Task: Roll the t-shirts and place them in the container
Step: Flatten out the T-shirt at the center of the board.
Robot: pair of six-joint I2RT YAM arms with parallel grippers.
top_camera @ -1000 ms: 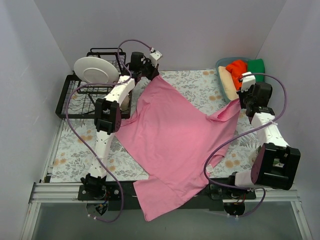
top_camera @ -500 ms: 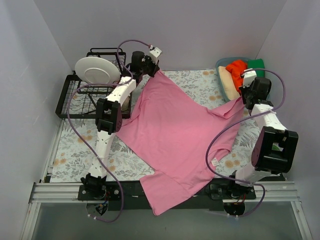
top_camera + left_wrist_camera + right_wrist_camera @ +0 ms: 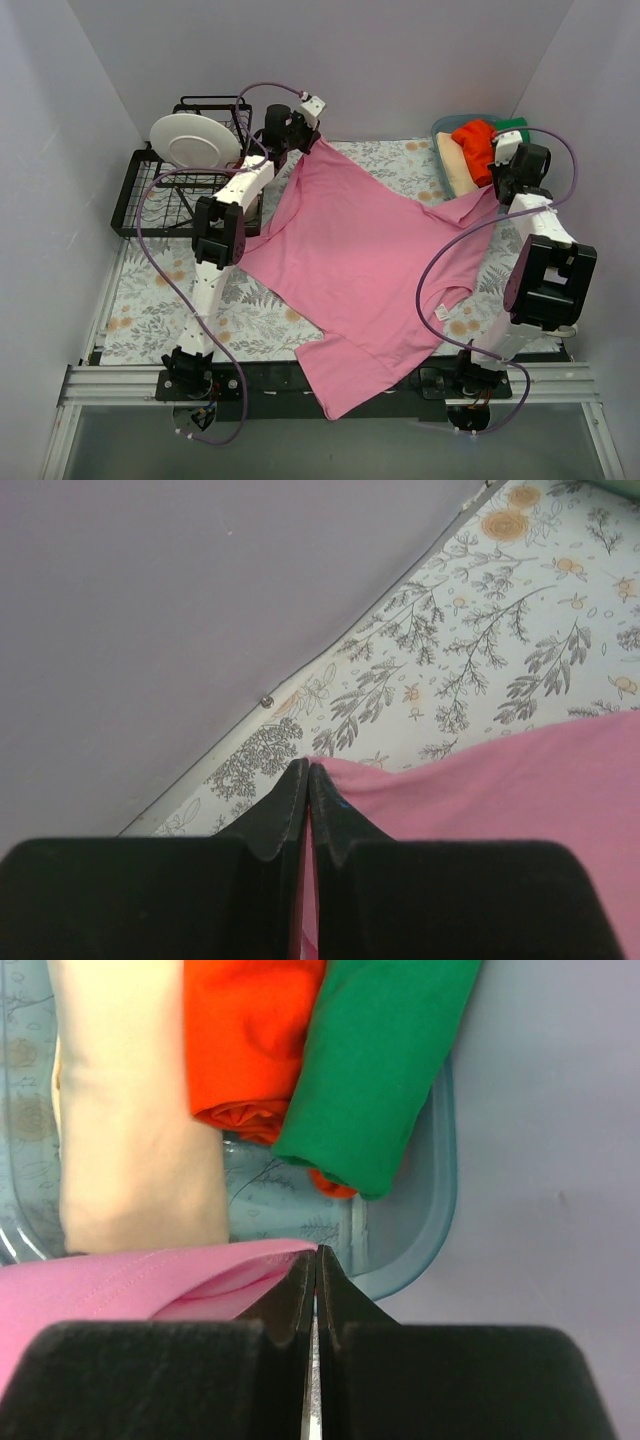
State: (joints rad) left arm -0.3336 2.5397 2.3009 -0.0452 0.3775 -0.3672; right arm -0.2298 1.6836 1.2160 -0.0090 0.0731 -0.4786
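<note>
A flower-printed counter (image 3: 150, 290) sits boxed in by plain lilac walls (image 3: 400, 60). At upper left a black rack (image 3: 140, 205) holds a white plate (image 3: 193, 140). At upper right a blue bin (image 3: 441, 127) holds a cream shirt (image 3: 458, 170), an orange shirt (image 3: 473, 135) and a green shirt (image 3: 516, 126), all rolled. The pink shirt (image 3: 360, 260) lies spread mid-counter, its long axis slanting from upper centre down to the bottom edge, where one end overhangs. The left end effector (image 3: 313, 143) is clamped on its top corner, the right end effector (image 3: 497, 190) on its right corner beside the bin.

A lab test booth: plain walls (image 3: 400, 60) box a floral-clothed table (image 3: 150, 310) with bolted robot arms (image 3: 215, 235).
</note>
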